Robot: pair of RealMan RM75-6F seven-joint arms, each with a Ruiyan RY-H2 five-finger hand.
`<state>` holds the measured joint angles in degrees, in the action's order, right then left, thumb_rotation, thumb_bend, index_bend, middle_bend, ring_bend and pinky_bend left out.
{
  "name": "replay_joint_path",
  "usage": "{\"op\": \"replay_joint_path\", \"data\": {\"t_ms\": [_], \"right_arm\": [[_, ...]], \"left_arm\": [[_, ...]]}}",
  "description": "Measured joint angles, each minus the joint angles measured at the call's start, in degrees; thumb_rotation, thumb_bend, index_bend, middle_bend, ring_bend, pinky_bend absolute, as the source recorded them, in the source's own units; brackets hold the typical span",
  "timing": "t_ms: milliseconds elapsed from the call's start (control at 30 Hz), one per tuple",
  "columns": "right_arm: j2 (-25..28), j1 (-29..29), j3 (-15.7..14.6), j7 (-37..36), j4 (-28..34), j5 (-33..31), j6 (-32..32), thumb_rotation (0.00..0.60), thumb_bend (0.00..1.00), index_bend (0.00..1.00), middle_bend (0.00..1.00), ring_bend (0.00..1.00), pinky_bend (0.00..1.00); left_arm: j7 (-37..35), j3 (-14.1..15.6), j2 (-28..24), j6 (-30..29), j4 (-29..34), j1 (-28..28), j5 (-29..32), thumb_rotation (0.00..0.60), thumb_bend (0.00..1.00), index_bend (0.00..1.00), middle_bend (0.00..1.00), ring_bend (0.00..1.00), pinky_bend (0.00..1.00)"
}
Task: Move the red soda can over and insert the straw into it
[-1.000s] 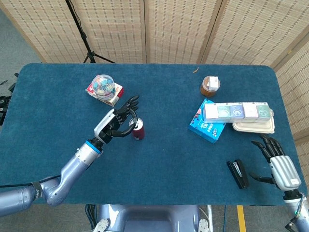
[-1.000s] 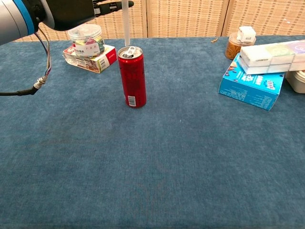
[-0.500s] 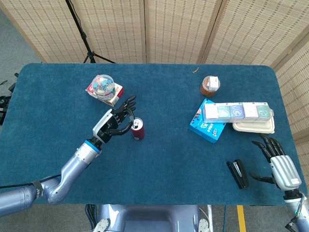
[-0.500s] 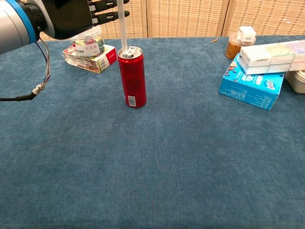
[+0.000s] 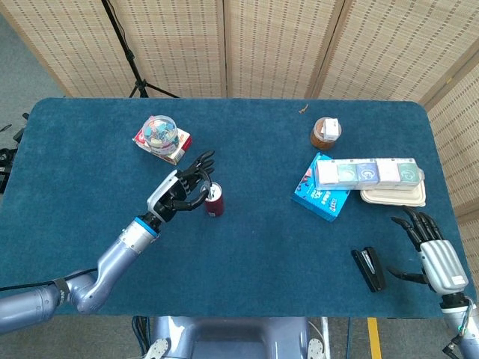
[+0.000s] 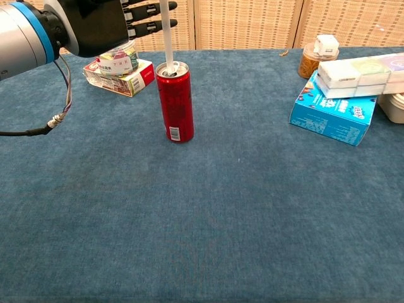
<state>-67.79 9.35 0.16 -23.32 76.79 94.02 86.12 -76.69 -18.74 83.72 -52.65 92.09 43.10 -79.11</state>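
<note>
Pinched upright in the left hand (image 6: 101,22), the thin white plastic straw (image 6: 167,31) stands directly over the upright red aluminium soda can (image 6: 175,101), whose mouth lies at six o'clock.

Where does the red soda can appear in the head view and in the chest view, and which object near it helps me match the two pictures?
Head view: the red soda can stands left of centre on the blue table, at the fingertips of the left hand.
Chest view: the can stands upright, upper left of centre, with the white straw at its top.
Shared landmark: the clear jar on a red box, behind and to the left of the can.
</note>
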Motion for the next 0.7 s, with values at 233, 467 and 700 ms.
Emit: {"op": "replay_joint_path", "data": {"t_ms": [233, 467, 700], "right_arm": [[0.07, -0.04, 0.09, -0.20, -0.04, -0.17, 0.02, 0.600, 0.00, 0.14, 0.00, 0.00, 0.04], [0.14, -0.07, 0.23, -0.44, -0.26, -0.38, 0.03, 0.600, 0.00, 0.14, 0.00, 0.00, 0.04], [0.08, -0.03, 0.21, -0.38, -0.32, -0.32, -0.05, 0.600, 0.00, 0.14, 0.00, 0.00, 0.04]], "left_arm": [[0.14, -0.02, 0.76, 0.21, -0.42, 0.63, 0.01, 0.600, 0.44, 0.63, 0.00, 0.00, 0.00], [1.04, -0.08, 1.62, 0.36, -1.35, 0.95, 0.90, 0.600, 0.44, 0.63, 0.00, 0.00, 0.00], [0.75, 0.01, 1.75, 0.80, -2.34, 0.96, 1.20, 0.600, 0.44, 0.63, 0.00, 0.00, 0.00]]}}
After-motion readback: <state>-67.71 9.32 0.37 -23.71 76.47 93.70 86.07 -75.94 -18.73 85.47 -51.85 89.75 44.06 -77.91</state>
